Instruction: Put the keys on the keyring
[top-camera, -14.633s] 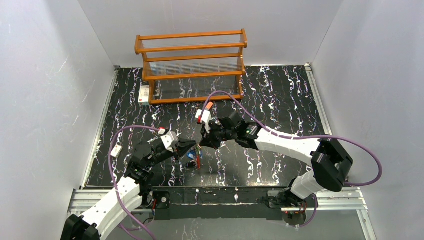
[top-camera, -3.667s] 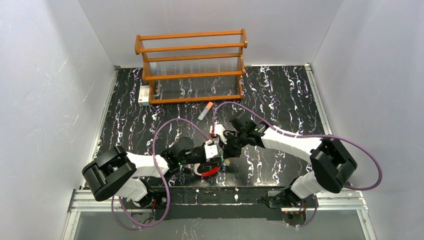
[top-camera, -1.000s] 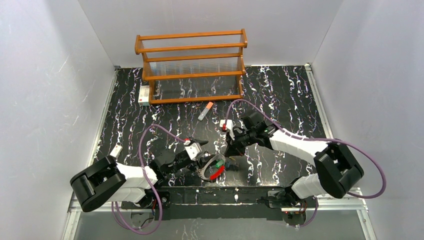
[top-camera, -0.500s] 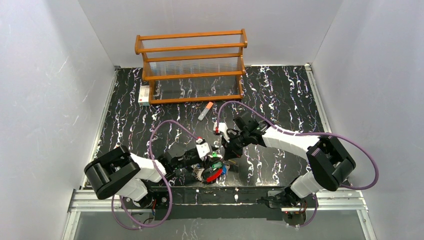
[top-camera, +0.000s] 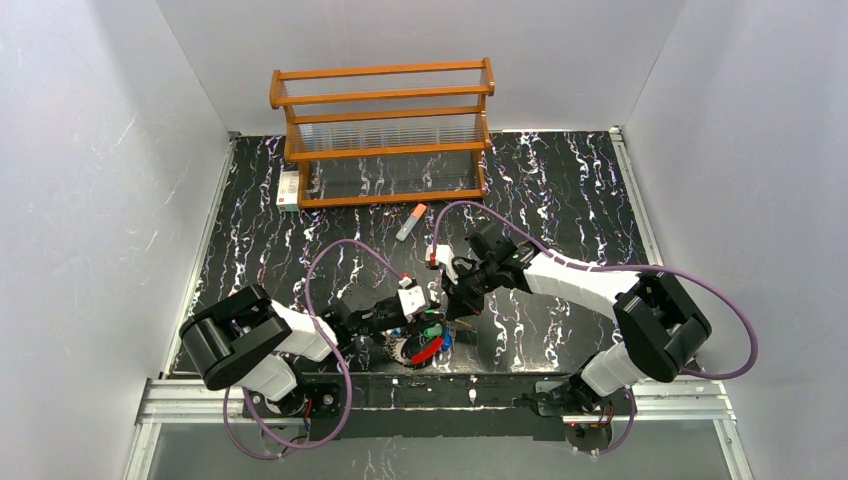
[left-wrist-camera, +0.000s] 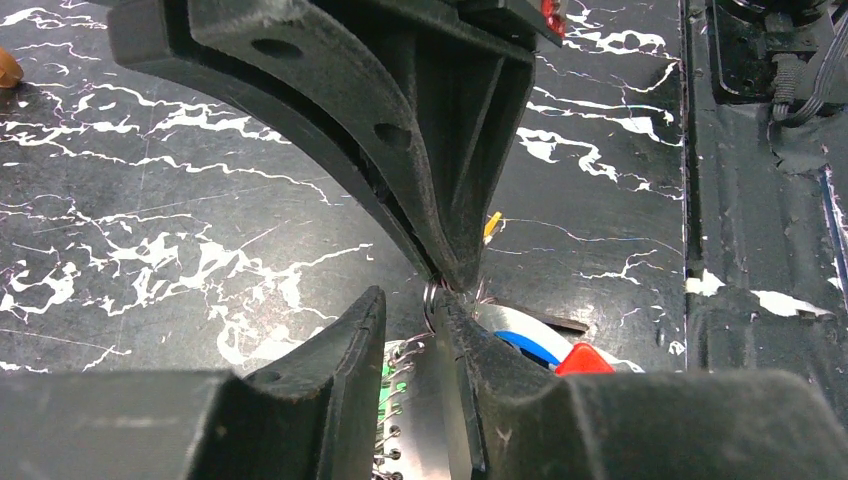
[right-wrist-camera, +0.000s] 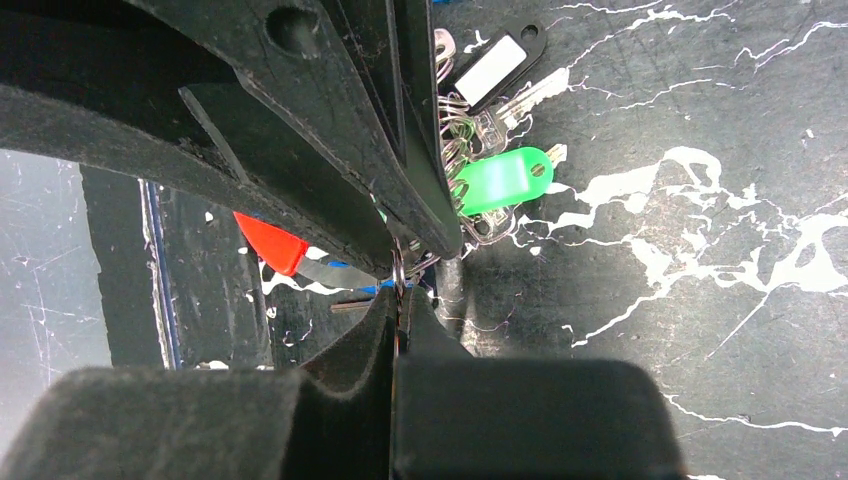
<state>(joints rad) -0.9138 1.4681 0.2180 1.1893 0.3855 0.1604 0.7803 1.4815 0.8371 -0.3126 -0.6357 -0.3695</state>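
Observation:
The keyring, a whitish loop with a thick red section, lies at the near edge of the mat; its red part also shows in the right wrist view. A green key and a blue key lie on it. My left gripper sits low over the loop, its jaws narrowly apart with the loop's silvery band between them. My right gripper meets it tip to tip. Its jaws are shut on a key's small wire ring; a yellow sliver shows beside its fingers.
A wooden rack stands at the back. A grey stick with an orange cap lies in front of it. A white box sits at the rack's left end. A white tag in a black frame lies by the keys.
Over the last second my left gripper has come right and down onto the keyring, and my right gripper has shifted slightly left toward it. In the last half second almost nothing moved.

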